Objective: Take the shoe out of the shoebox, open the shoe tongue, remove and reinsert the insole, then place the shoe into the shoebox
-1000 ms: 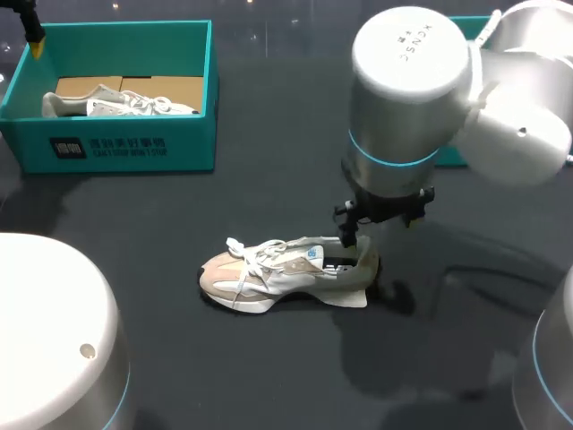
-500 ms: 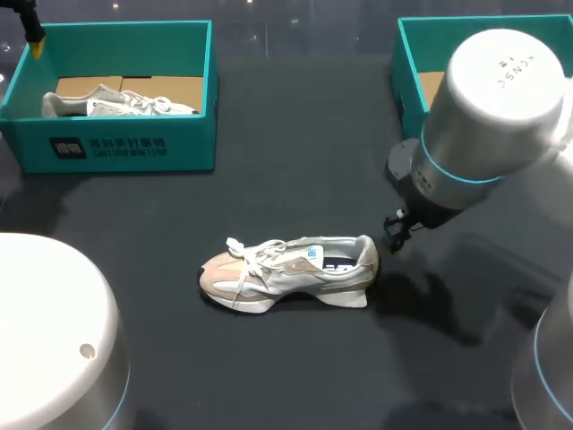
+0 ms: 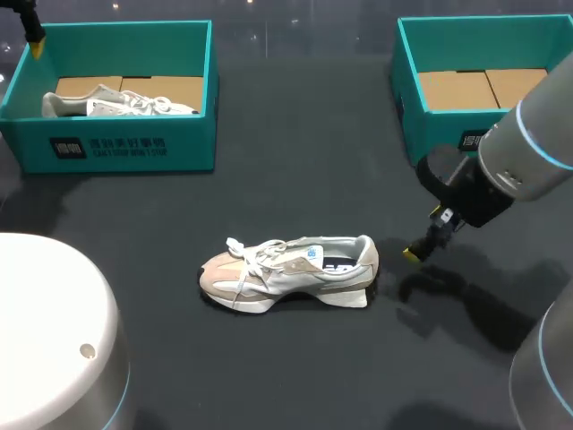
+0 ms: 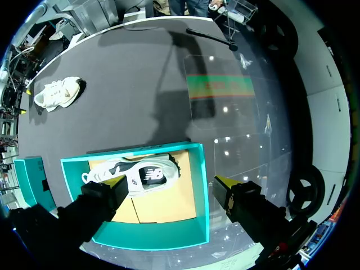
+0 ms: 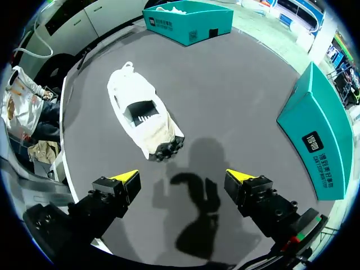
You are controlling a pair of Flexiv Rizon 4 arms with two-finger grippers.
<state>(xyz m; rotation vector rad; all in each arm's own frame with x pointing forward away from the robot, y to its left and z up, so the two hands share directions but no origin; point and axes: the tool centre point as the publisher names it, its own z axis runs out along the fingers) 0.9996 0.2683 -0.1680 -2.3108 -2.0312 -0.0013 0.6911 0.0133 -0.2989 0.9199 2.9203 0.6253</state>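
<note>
A beige and white shoe (image 3: 286, 273) lies on its sole on the dark table, toe to the left, with nothing touching it. My right gripper (image 3: 419, 250) hangs open just right of its heel; in the right wrist view the shoe (image 5: 143, 121) lies ahead of the spread fingers (image 5: 184, 179), heel nearest. A second white shoe (image 3: 116, 103) rests in the left teal shoebox (image 3: 125, 148). My left gripper (image 4: 171, 183) hovers open above that box (image 4: 203, 197) and its shoe (image 4: 138, 174); only a yellow tip (image 3: 36, 43) shows in the head view.
Another teal shoebox (image 3: 407, 90) stands at the back right, showing only its cardboard bottom; the right wrist view has it (image 5: 318, 140) beside the gripper. Dark tabletop (image 3: 295, 179) stretches between the boxes and around the shoe.
My right arm has pulled back from the shoe's heel toward the right, uncovering the right shoebox. The shoe now lies free. The left arm has not moved.
</note>
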